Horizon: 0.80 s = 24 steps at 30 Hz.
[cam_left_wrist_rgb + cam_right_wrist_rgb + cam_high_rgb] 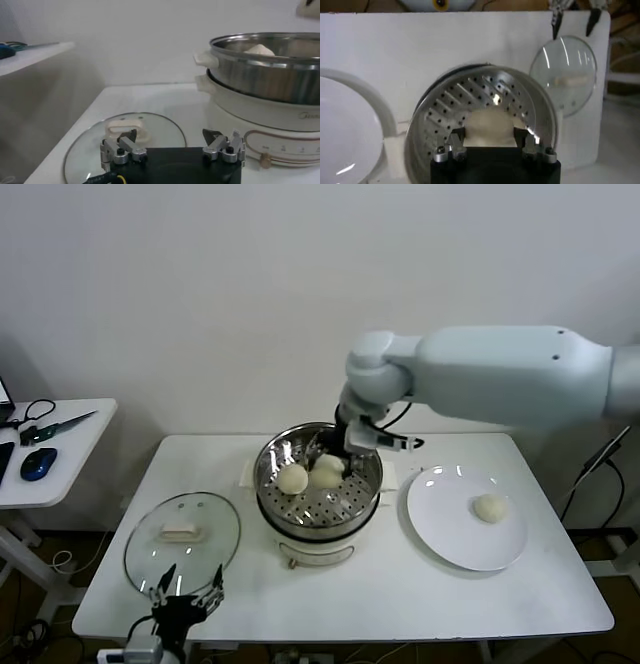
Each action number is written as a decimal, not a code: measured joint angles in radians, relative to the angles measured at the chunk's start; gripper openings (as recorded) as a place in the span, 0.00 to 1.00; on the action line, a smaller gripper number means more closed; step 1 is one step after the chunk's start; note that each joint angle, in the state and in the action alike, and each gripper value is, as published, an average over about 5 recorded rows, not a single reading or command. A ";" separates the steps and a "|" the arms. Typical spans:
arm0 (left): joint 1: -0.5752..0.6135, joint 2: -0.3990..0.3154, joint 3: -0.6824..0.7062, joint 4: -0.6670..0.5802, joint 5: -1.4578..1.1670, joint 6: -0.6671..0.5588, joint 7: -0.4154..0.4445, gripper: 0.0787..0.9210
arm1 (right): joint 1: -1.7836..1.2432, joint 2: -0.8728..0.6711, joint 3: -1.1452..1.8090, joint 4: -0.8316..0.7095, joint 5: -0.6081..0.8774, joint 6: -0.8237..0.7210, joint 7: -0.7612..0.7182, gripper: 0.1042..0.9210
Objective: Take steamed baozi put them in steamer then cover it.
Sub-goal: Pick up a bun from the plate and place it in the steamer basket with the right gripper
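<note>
Baozi in uncovered steamer, one on plate, cover flat on table

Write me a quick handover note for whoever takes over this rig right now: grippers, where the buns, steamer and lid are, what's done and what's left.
Right gripper: over the far side of the steamer, jaws shut on a baozi inside the basket, not yet released.
Left gripper: parked at the table's near edge by the glass lid, jaws open, empty.
Buns: three visible in the basket from the head view, one of them being the held one. One more sits on the white plate, to the right of the steamer, at.
Done: buns partly loaded.
Left: release this bun, move the plate's bun over, put the lid on.
</note>
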 measured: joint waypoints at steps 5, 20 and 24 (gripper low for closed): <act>0.004 0.000 -0.002 0.000 -0.004 -0.002 0.000 0.88 | -0.057 0.029 -0.005 -0.019 -0.056 0.017 0.010 0.67; 0.010 0.002 -0.001 -0.002 -0.004 -0.006 -0.002 0.88 | -0.159 0.087 -0.012 -0.090 -0.131 0.030 0.025 0.72; 0.011 0.002 -0.001 -0.003 -0.004 -0.006 -0.002 0.88 | -0.161 0.093 -0.013 -0.098 -0.134 0.029 0.028 0.83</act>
